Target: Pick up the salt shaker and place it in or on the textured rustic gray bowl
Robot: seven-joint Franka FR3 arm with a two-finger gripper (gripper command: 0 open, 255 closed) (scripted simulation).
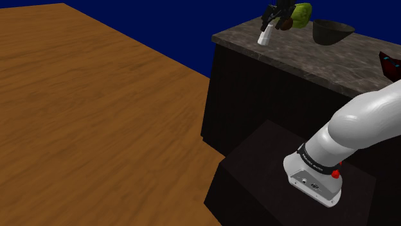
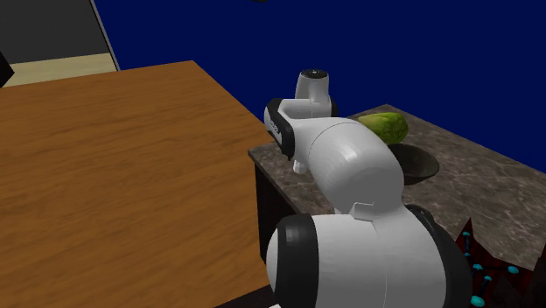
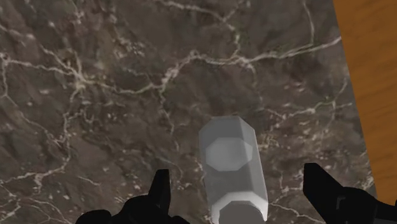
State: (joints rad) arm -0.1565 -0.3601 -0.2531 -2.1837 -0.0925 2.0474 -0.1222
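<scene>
The salt shaker [image 3: 232, 168] is a pale grey-white, faceted piece standing upright on the dark marbled counter [image 3: 114, 95], close to the counter's edge. My gripper [image 3: 240, 188] hangs open right above it. One black finger [image 3: 160, 188] stands on each side of the shaker, and neither touches it. In the shoulder view the shaker [image 1: 263, 37] stands at the counter's left end under the black gripper [image 1: 272, 19]. The dark grey bowl [image 1: 332, 31] sits further to that view's right. In the second exterior view my arm hides part of the bowl [image 2: 418, 163].
A green rounded thing [image 1: 301, 11] and a small brown one [image 1: 285, 24] lie between the shaker and the bowl. A red and teal object [image 1: 391, 64] sits at the counter's right. A wooden tabletop [image 1: 83, 109] lies beyond the counter edge. My stand [image 1: 257, 180] is below.
</scene>
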